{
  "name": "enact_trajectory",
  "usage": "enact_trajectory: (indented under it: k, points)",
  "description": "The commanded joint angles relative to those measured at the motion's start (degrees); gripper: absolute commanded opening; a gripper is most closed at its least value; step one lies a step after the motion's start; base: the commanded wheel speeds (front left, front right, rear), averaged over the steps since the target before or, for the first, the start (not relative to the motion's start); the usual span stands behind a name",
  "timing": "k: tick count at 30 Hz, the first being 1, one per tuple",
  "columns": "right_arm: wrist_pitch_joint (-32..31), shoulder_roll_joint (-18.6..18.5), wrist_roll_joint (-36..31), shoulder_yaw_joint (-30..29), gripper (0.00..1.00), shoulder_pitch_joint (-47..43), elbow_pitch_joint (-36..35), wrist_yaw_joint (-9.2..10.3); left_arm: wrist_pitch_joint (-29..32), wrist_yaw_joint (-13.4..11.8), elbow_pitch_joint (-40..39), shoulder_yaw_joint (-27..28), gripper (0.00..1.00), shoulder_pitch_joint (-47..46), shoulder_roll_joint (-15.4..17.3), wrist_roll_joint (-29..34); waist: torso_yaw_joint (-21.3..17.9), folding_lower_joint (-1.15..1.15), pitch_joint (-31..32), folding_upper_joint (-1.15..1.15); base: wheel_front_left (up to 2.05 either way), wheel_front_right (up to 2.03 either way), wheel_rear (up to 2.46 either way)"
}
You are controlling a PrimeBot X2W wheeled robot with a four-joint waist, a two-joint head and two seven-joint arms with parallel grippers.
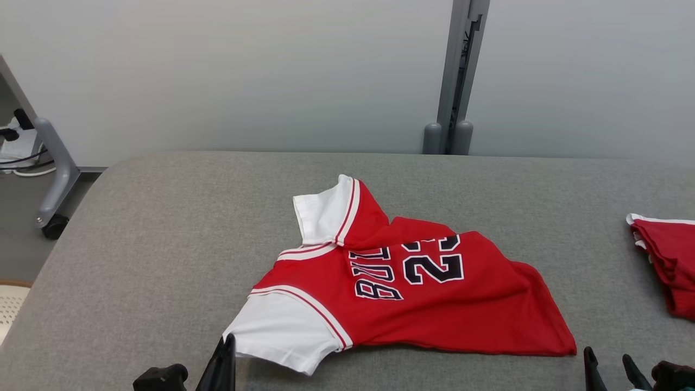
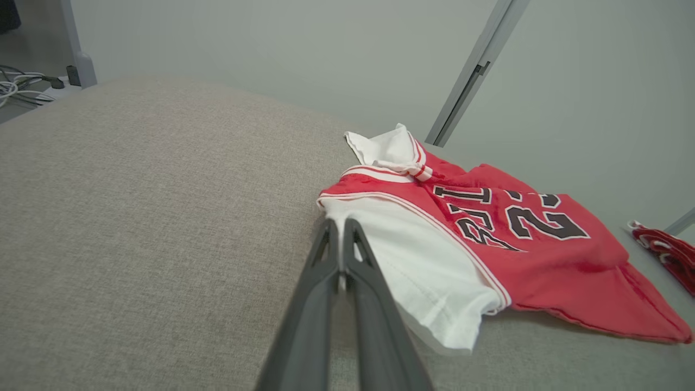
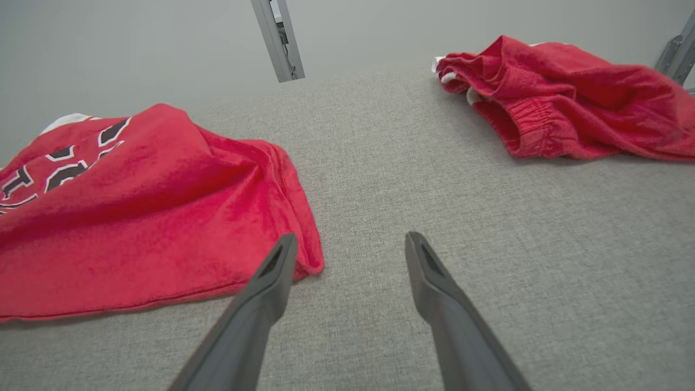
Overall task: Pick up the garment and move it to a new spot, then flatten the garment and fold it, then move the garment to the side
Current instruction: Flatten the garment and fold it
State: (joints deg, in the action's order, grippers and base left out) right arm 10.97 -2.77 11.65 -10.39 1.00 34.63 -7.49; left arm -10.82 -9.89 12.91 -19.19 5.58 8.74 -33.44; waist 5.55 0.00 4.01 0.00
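Left end effector (image 2: 340, 222) closed, right one (image 3: 351, 238) spread

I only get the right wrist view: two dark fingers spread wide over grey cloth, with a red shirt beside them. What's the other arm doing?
Observer: The left gripper is shut, its tips right at the edge of the jersey, on the near white sleeve. I cannot tell whether any cloth is pinched.
Operator: I see only scraps of black lettering. What does it say?
Observer: In the head view the number 23 shows on the chest, next to part of a word that a fold cuts off.
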Motion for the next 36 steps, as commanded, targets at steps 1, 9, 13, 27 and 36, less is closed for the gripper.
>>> enact_trajectory:
  k: [1,9,13,27,36]
  points:
    - [-0.28,-0.30,0.49,0.16,1.00,1.49,1.66,-0.01,0.19,-0.45,-0.87,-0.01,0.00,0.38,0.62,0.57,0.37,0.00,-0.18,0.00,0.00,0.00,0.00]
    - [0.07,-0.30,-0.23,1.19,1.00,8.48,13.33,-0.01,1.32,-1.27,-3.18,-1.19,0.00,0.65,0.98,1.34,1.91,0.00,-1.39,0.00,0.00,0.00,0.00]
    - [0.03,-0.30,0.35,1.90,1.00,10.70,17.43,-0.01,1.45,-1.37,-3.43,-1.51,0.00,0.55,0.89,1.44,2.46,0.00,-1.74,0.00,0.00,0.00,0.00]
    - [3.14,-0.30,7.86,6.78,0.00,18.05,25.08,-0.01,0.70,-1.01,-4.05,-1.63,0.00,-0.89,0.55,0.43,1.81,0.00,-1.98,0.00,0.00,0.00,0.00]
    - [-0.60,-1.04,33.80,16.12,0.00,15.20,5.11,-0.01,0.64,3.03,-7.73,1.22,0.00,-4.67,-2.96,-8.12,-1.49,0.00,-0.64,0.00,0.00,0.00,0.00]
